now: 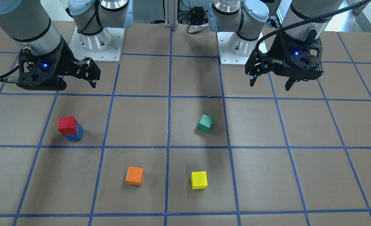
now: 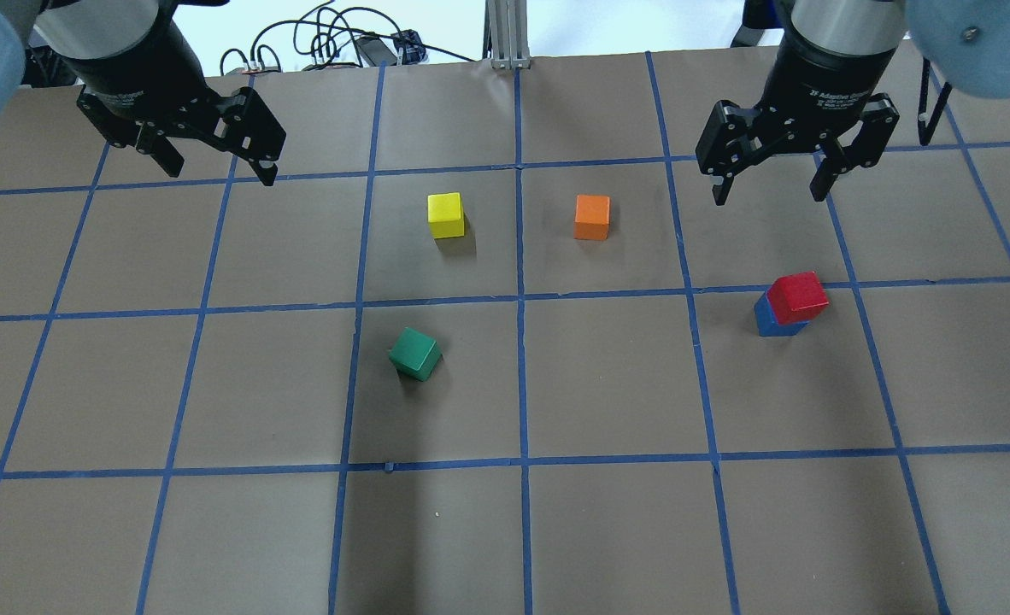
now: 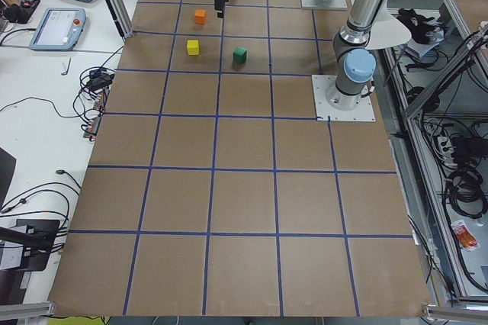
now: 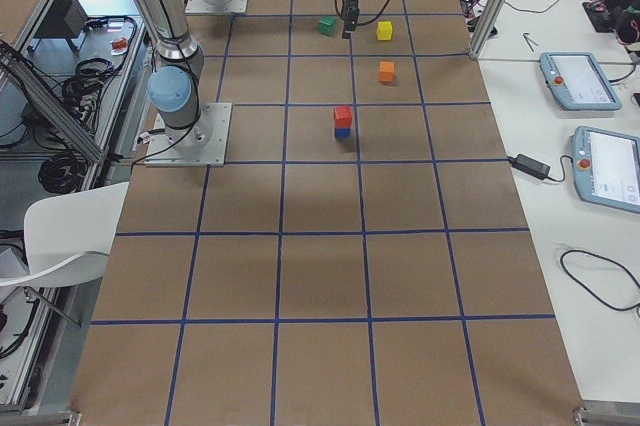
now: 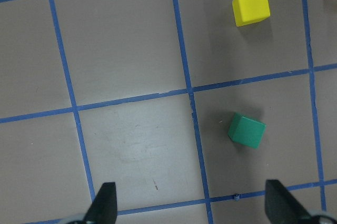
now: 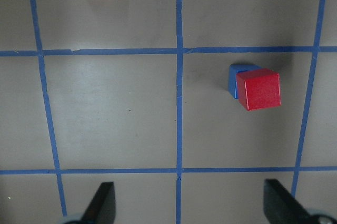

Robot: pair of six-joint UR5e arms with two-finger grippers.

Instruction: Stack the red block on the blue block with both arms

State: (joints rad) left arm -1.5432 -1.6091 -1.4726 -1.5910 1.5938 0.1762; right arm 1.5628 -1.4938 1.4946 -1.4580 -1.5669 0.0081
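Observation:
The red block (image 2: 797, 295) sits on top of the blue block (image 2: 768, 323) on the robot's right side of the table, turned slightly and offset from it. The stack also shows in the front view, red block (image 1: 67, 125) on blue block (image 1: 76, 135), and in the right wrist view, red block (image 6: 258, 89) on blue block (image 6: 236, 77). My right gripper (image 2: 768, 193) (image 1: 75, 84) (image 6: 190, 205) is open and empty, raised above the table beyond the stack. My left gripper (image 2: 220, 173) (image 1: 269, 87) (image 5: 192, 205) is open and empty, raised on the far left.
A green cube (image 2: 414, 353), a yellow cube (image 2: 446, 215) and an orange cube (image 2: 592, 217) stand apart near the middle of the brown table with its blue tape grid (image 2: 520, 461). The arm bases (image 1: 93, 40) stand at the table's robot side.

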